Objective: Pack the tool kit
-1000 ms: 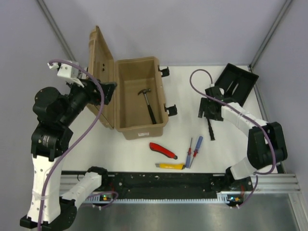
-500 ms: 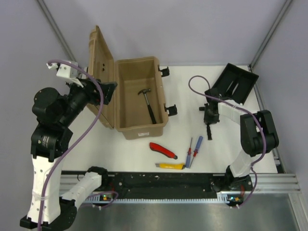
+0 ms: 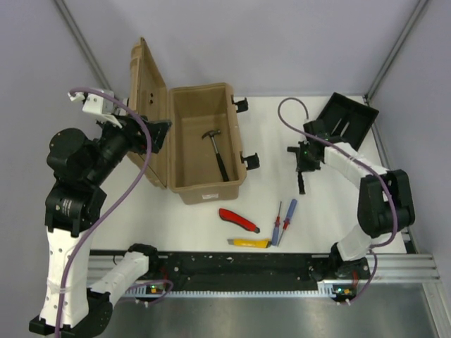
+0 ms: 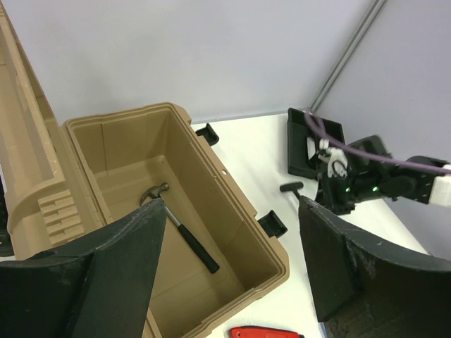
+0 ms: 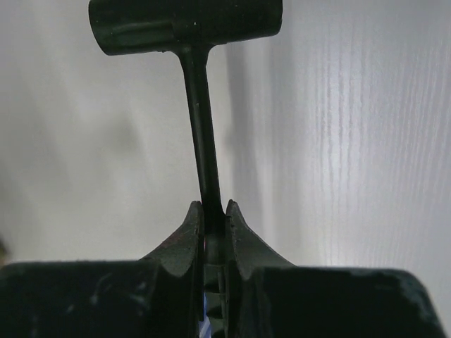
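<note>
Claw hammer (image 3: 220,158) lies in the open toolbox (image 3: 211,190); right end effector (image 5: 213,211) clamped on the black hammer (image 5: 201,127), left end effector (image 4: 231,208) spread apart; knives (image 3: 238,220) and screwdrivers (image 3: 287,218) on the table (image 3: 324,225) remain unpacked

Left arm (image 3: 70,204), right arm (image 3: 384,204): black joints, white links, a looping purple cable (image 3: 279,120) each. Left gripper (image 4: 231,211), right gripper (image 5: 213,211): black, with green lights (image 4: 347,189) by the right one.

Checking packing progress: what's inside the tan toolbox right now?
Only a hammer lies on the toolbox floor. The floor just behind its near wall is hidden from above.
</note>
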Tool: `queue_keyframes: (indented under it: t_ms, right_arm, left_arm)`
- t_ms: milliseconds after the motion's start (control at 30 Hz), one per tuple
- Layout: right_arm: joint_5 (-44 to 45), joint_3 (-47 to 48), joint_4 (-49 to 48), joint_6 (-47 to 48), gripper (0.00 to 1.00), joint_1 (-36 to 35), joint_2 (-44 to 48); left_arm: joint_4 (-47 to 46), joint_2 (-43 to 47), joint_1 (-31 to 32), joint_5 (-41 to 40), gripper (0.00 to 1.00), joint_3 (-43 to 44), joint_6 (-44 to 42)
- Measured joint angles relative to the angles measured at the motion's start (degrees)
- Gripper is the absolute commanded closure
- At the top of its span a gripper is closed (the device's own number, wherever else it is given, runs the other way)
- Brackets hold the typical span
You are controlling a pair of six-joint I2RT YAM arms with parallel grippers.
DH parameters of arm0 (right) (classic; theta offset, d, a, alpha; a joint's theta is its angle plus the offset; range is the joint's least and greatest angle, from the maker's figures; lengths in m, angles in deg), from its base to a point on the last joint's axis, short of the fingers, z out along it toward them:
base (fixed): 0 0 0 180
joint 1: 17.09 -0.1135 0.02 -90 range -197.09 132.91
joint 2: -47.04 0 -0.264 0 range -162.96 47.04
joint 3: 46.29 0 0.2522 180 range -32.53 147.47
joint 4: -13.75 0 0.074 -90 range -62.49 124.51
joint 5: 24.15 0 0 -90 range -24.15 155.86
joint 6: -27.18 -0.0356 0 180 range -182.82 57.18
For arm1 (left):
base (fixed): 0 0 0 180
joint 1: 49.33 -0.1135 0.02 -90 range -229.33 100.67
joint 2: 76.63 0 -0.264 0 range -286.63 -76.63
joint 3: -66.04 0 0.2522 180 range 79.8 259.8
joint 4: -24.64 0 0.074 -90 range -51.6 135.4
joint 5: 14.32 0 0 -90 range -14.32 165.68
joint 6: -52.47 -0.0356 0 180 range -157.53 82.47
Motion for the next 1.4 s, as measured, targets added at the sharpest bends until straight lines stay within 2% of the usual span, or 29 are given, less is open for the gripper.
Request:
queue_keyframes:
  t_ms: [133, 267, 433, 667, 800, 1167, 1400]
  right_arm:
    - [-7.04, 6.29, 0.79, -1.62, 1.00, 0.00, 5.97]
    - [-14.38, 14.25, -2.43, -5.09, 1.00, -0.09, 10.19]
    - [-16.11, 24.22, -4.94, -7.52, 1.00, -5.35, 10.05]
    - [-11.63, 39.91, -10.34, -7.56, 1.00, -24.83, -2.56]
    - [-7.08, 45.59, -11.41, -9.27, 1.00, -31.12, -12.04]
    - [0.44, 50.34, -8.13, -14.88, 1.00, -33.90, -29.09]
    - [2.21, 53.86, -5.16, -15.96, 1.00, -34.29, -35.32]
  left_arm:
    - [-0.02, 0.02, 0.00, -0.13, 0.21, 0.00, 0.00]
    - [0.00, 0.07, 0.00, -0.15, 0.20, 0.00, 0.00]
    - [-0.02, 0.46, 0.00, -0.20, 0.21, 0.00, 0.00]
    - [0.02, 1.60, 0.00, -1.05, 0.21, 0.00, -0.02]
    - [0.04, 2.73, 0.00, -1.81, 0.20, 0.00, -0.04]
    - [0.50, 4.24, 0.00, -2.97, 0.20, -0.11, -0.07]
    - [0.52, 4.26, 0.00, -2.97, 0.21, -0.26, -0.04]
